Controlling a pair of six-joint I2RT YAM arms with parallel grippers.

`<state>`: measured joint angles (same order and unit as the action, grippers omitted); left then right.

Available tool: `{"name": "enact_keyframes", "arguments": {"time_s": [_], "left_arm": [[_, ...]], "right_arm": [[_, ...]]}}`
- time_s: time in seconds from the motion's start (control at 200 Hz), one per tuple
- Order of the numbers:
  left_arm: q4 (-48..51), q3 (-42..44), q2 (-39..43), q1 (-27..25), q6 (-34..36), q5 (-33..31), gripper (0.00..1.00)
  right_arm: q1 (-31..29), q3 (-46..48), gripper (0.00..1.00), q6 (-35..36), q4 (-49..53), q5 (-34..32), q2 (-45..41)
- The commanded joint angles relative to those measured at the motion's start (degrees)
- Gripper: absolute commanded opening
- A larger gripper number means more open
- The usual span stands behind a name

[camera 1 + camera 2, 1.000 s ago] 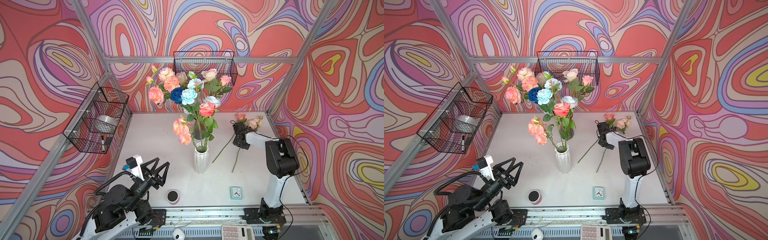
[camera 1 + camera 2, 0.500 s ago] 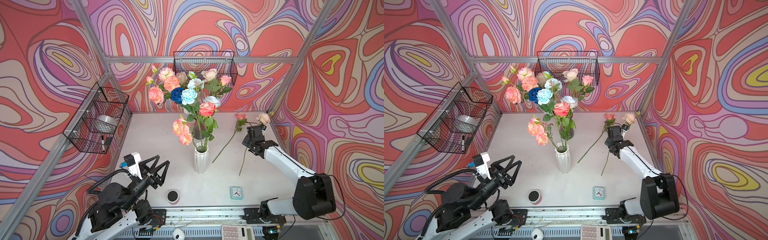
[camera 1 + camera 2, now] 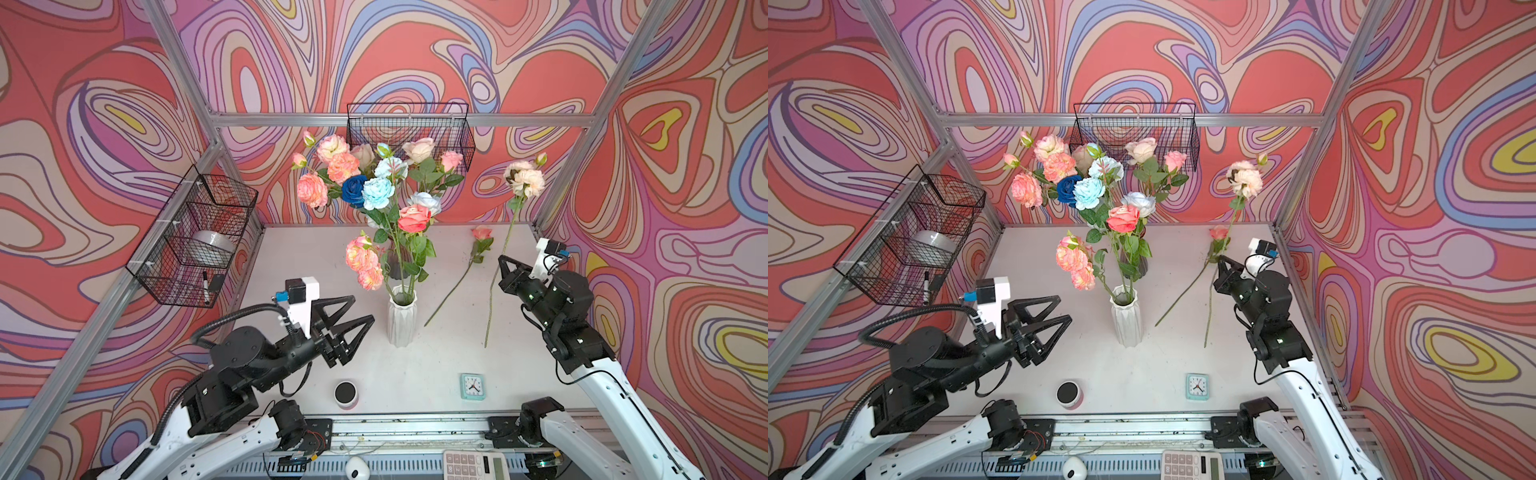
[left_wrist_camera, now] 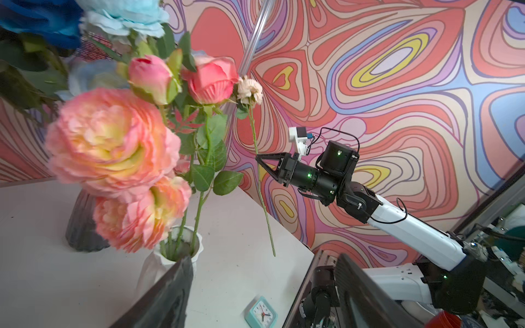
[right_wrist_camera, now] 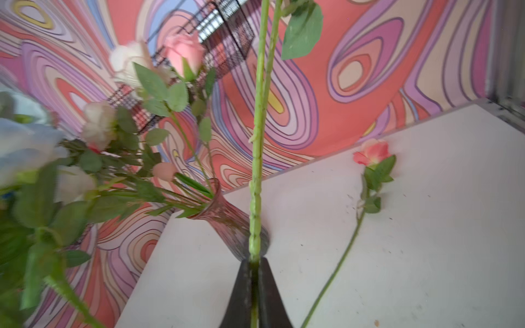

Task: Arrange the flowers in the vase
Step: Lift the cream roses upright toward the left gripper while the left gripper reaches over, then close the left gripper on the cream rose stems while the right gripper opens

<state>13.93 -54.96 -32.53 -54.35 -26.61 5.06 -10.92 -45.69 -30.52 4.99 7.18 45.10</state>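
The right end effector [image 3: 500,259] is clamping its jaws tight on the green stem of a cream flower [image 3: 524,183], and the right wrist view is showing that stem [image 5: 257,170] pinched right between the two dark fingertips. The flower is standing almost upright at the right side of the counter [image 3: 316,257], head up high by the back corner post, lower end pointing down at the counter. Over on the left, the left end effector [image 3: 362,308] is hanging released, jaws spread wide and gripping nothing, just beside the white vase [image 3: 402,322]. That vase is sitting mid-counter, holding peach and pink flowers [image 3: 362,259]. A dark vase [image 3: 395,268] is standing right behind it, stems fanning out of its neck, and pink, blue and cream blooms are crowding above the pair. One pink rose [image 3: 482,232] is lying flat on the counter, between the vases and the held stem.
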Motion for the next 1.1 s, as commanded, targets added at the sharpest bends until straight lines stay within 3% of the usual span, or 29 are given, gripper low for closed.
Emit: {"name": "enact_keyframes", "arguments": {"time_s": [0.0,0.275,0.481,0.691,0.841,1.096], "left_arm": [[-3.34,-3.92,-4.77,-0.11,0.73,8.68,0.80],[-7.08,-16.52,-21.17,-1.53,-0.11,20.02,0.76],[-5.59,-24.85,-30.28,-3.07,2.69,18.89,0.72],[-4.85,-31.69,-37.71,-3.41,4.08,18.40,0.59],[-3.40,-35.71,-41.50,-3.62,5.16,17.94,0.47],[-3.10,-39.20,-45.80,-3.66,5.51,18.42,0.41]], "right_arm": [[0.11,0.43,0.00,1.02,-6.05,9.21,-2.79],[0.15,-1.84,0.00,-2.79,-13.69,26.68,-4.30],[0.11,-2.70,0.00,-6.73,-17.98,34.13,-5.42],[0.11,-2.30,0.00,-12.52,-24.77,41.13,-4.74],[0.13,-1.91,0.00,-15.06,-27.97,44.17,-4.74],[0.11,-0.98,0.00,-17.72,-31.91,49.14,-4.66]]}}
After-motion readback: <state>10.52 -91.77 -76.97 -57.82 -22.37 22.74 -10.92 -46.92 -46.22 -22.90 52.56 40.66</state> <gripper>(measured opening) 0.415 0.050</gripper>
